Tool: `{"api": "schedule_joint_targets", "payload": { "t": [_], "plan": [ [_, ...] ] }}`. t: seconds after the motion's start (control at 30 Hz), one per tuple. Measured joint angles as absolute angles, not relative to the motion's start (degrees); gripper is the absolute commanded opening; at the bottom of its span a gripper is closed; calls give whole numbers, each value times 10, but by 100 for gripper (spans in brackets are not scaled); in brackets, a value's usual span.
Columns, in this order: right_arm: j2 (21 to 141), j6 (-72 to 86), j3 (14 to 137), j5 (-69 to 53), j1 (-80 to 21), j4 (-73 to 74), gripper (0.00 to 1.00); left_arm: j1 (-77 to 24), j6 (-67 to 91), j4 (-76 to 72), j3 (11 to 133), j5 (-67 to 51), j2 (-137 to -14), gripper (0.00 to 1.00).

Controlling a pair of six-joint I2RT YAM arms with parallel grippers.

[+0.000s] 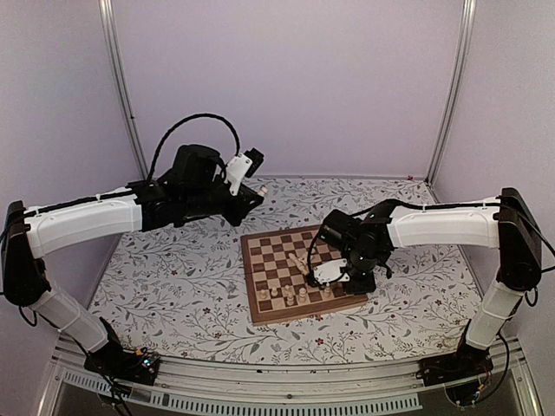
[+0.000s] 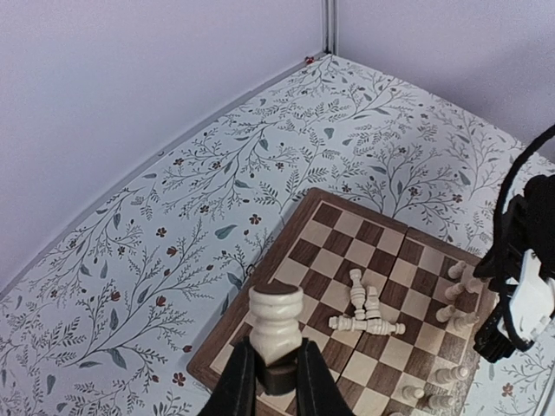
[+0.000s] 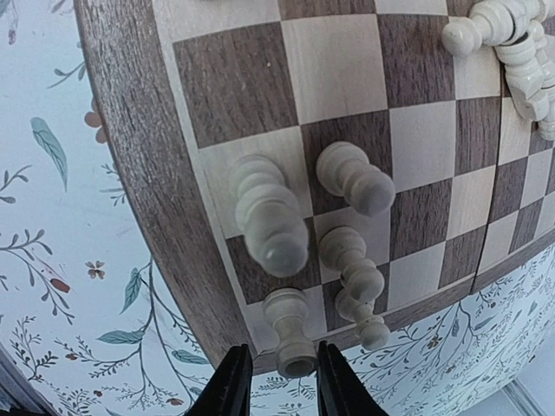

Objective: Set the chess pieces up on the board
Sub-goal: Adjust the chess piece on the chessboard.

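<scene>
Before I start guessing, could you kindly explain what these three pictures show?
Two robot arms are bolted to a table with a flowered cloth. The overhead picture looks down from behind them. The other two come from small cameras on each wrist. A chessboard lies on the cloth, with some pale chess pieces standing along its near edge and a few lying toppled in the middle. The left gripper, raised off to the side, is pinching one rook. The right gripper hovers low, its fingers on either side of a standing piece.
</scene>
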State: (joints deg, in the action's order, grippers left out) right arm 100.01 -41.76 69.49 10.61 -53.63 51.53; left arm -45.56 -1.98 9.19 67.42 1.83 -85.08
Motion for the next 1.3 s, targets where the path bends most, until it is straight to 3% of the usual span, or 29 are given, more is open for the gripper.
{"api": "schedule_joint_targets", "payload": {
  "t": [0.33,0.5,0.67,1.2,1.3],
  "plan": [
    [1009,-414,698,86,-536,514,27,-458,-20,95,675,17,-851,0],
    [1018,-414,698,81,-536,512,17,-461,-21,100,676,17,-851,0],
    [1018,-414,698,79,-536,512,13,-462,-22,103,676,17,-853,0],
    [1017,-418,698,91,-524,524,12,-465,-22,111,682,8,-857,0],
    [1017,-418,698,93,-524,524,17,-465,-22,112,682,7,-857,0]
  ]
}}
